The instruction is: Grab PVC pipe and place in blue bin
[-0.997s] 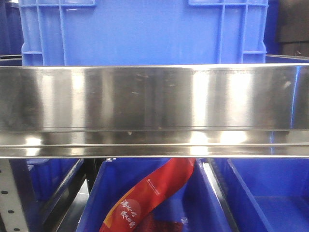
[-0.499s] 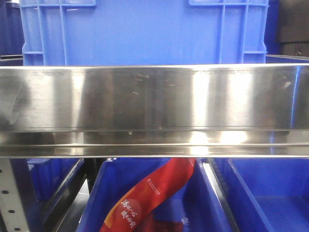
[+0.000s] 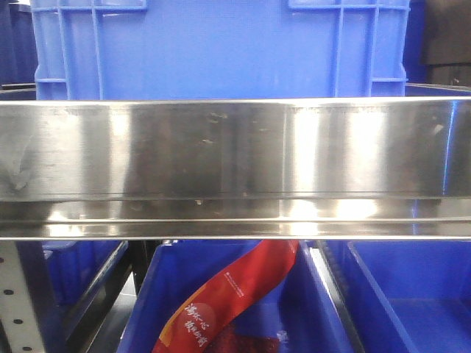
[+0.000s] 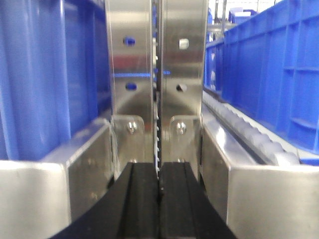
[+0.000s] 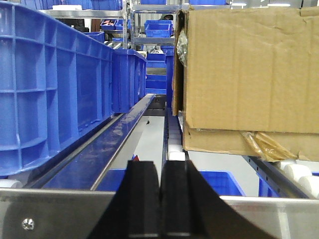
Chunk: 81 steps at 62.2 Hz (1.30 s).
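No PVC pipe shows in any view. In the front view a large blue bin (image 3: 221, 48) stands on the shelf behind a steel rail (image 3: 235, 169). Lower blue bins sit below the rail, one (image 3: 176, 287) holding a red packet (image 3: 228, 294), another (image 3: 412, 294) at the right. My left gripper (image 4: 159, 167) is shut and empty, pointing at a steel upright (image 4: 157, 79) between blue bins. My right gripper (image 5: 160, 167) is shut and empty, above a steel rail (image 5: 60, 214), with a blue bin (image 5: 55, 84) to its left.
A cardboard box (image 5: 246, 74) sits on a roller track at the right of the right wrist view. Roller conveyors (image 4: 249, 134) run beside blue bins (image 4: 279, 74) in the left wrist view. More shelving with small blue bins (image 5: 157, 30) stands far back.
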Motion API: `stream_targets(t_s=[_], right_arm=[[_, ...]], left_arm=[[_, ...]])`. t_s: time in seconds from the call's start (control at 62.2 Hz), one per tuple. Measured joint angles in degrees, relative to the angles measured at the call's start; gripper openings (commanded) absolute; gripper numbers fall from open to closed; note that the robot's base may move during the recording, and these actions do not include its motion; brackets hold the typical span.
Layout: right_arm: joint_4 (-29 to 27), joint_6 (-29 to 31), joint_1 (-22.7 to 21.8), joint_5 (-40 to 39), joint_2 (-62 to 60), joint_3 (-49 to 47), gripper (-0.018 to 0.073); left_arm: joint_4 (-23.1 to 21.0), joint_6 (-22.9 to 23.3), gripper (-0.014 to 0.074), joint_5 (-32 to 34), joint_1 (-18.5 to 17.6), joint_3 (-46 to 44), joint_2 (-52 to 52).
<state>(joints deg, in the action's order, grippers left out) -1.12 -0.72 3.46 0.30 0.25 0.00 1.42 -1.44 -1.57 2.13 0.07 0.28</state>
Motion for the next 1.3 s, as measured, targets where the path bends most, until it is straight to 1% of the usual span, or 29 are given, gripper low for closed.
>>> stream_targets(t_s=[0.097,0.161,0.37,1.303], right_arm=[[0.0,0.0,0.0,0.0,0.0,0.0,-0.0167],[0.0,0.0,0.0,0.0,0.0,0.0,-0.0167],[0.0,0.0,0.0,0.0,0.0,0.0,-0.0167],[0.0,0.0,0.0,0.0,0.0,0.0,-0.0167]], left_arm=[[0.6,0.3,-0.0111,1.6,-0.8,0.0,0.0],[0.7,1.4,-0.0111,1.6,-1.5,0.0,0.0],[0.7,2.1,-0.0111,1.6,-2.5,0.0,0.0],[0.7,2.4,-0.0111,1.6,-2.5,0.0,0.0]])
